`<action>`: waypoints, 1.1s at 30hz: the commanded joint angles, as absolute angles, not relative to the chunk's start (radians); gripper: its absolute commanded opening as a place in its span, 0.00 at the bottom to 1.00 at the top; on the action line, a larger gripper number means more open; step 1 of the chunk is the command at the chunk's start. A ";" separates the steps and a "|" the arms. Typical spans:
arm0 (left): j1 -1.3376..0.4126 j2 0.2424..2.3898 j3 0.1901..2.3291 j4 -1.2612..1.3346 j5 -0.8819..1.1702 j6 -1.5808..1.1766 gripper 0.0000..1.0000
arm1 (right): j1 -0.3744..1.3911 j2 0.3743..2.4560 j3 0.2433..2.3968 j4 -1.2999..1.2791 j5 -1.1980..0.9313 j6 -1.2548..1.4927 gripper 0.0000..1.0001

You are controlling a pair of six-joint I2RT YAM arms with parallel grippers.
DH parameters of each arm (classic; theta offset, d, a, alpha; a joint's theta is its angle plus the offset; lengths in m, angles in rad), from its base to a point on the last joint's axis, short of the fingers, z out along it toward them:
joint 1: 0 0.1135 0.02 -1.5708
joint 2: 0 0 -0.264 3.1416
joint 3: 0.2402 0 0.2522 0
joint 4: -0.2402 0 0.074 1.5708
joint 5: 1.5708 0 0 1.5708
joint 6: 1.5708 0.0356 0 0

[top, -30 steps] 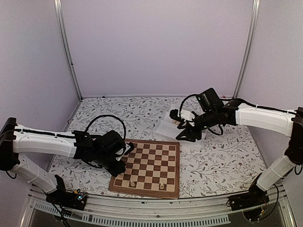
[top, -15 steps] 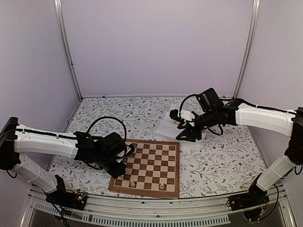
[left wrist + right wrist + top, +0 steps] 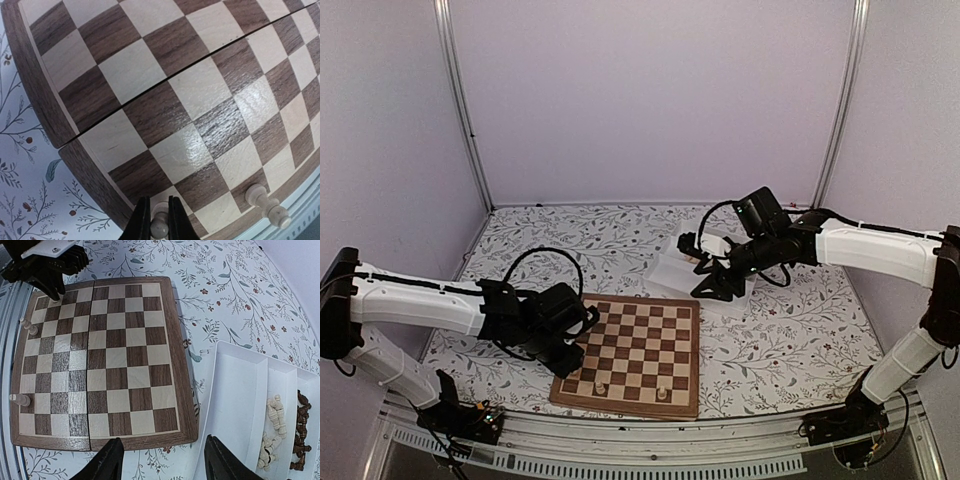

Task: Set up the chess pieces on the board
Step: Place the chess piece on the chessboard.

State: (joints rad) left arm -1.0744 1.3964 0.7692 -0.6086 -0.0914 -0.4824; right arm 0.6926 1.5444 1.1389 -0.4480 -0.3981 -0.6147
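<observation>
The board [image 3: 642,338] lies in front of the arms. My left gripper [image 3: 159,224] is shut on the round head of a pale pawn [image 3: 160,230] that stands on a light square at the board's near left corner [image 3: 570,372]. A second pale piece [image 3: 266,207] stands in the near edge row, and a third pale piece [image 3: 663,392] shows in the top view. My right gripper [image 3: 162,465] hangs open and empty above the board's far right corner and the white tray [image 3: 239,400]. Several pale pieces [image 3: 273,430] and dark pieces [image 3: 301,436] lie in the tray.
The tray [image 3: 672,272] sits just beyond the board's far right corner, under my right arm. The table carries a floral-patterned cloth [image 3: 790,340]. Pale walls with metal posts [image 3: 460,110] close in the back and sides.
My left gripper has sunk a little toward the board's near left corner. The right arm has hardly moved.
</observation>
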 commanded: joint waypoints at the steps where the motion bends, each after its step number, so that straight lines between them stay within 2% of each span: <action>1: -1.094 1.415 0.756 -0.626 -0.093 -0.492 0.06 | 0.687 1.555 1.161 -0.457 -0.411 -0.621 0.58; 8: -1.104 1.423 0.756 -0.622 -0.067 -0.489 0.12 | 0.687 1.558 1.167 -0.463 -0.414 -0.623 0.59; 15: -1.113 1.435 0.761 -0.630 -0.058 -0.494 0.24 | 0.688 1.560 1.176 -0.472 -0.420 -0.623 0.59; 21: -1.115 1.430 0.772 -0.645 -0.080 -0.501 0.31 | 0.687 1.555 1.181 -0.477 -0.419 -0.621 0.59; 28: -1.114 1.404 0.865 -0.690 -0.195 -0.465 0.45 | 0.683 1.550 1.218 -0.491 -0.398 -0.615 0.60; 33: -1.090 1.373 1.008 -0.686 -0.368 -0.385 0.61 | 0.616 1.542 1.292 -0.467 -0.356 -0.563 0.67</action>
